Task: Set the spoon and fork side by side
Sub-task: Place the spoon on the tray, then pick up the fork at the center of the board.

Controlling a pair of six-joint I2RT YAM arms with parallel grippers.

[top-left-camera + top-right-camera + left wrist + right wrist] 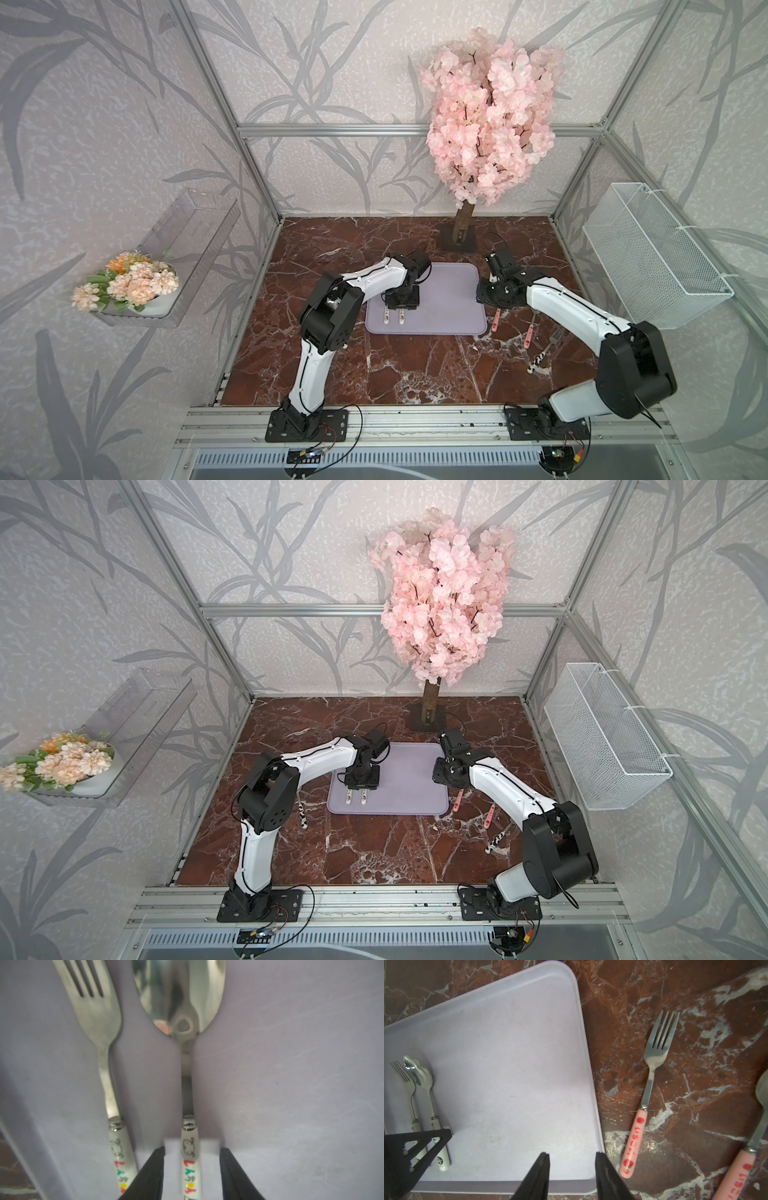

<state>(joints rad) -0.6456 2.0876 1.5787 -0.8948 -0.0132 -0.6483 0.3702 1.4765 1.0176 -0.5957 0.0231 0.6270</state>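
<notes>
Step in hand, as I judge it: letting go after placement. The spoon (187, 1088) and fork (97, 1014) are lying parallel on the lavender tray (508, 1064), near its left edge, heads pointing the same way, close together but not touching. The left jaws are standing parted on either side of the spoon's white handle, with a clear gap on each flank; they are gripping nothing. The right jaws are hanging open and empty above the tray's near right corner.

The next move, in my estimate, is calling for a straight lift of the left arm (374, 274), keeping both fingers off the handles so the pair is not nudged out of line.

Limits of inspection:
- In both top views the left wrist is covering the utensil heads; only the two handle ends are showing.
- The handle ends are running out of the left wrist view.
- On the desk (415, 374), a pink-handled fork (656, 1057) is lying beside the tray; a pink-handled spoon (737, 1169) is cut off at the frame edge.
- A black-and-white handled piece (540, 359) is too small to identify.
</notes>
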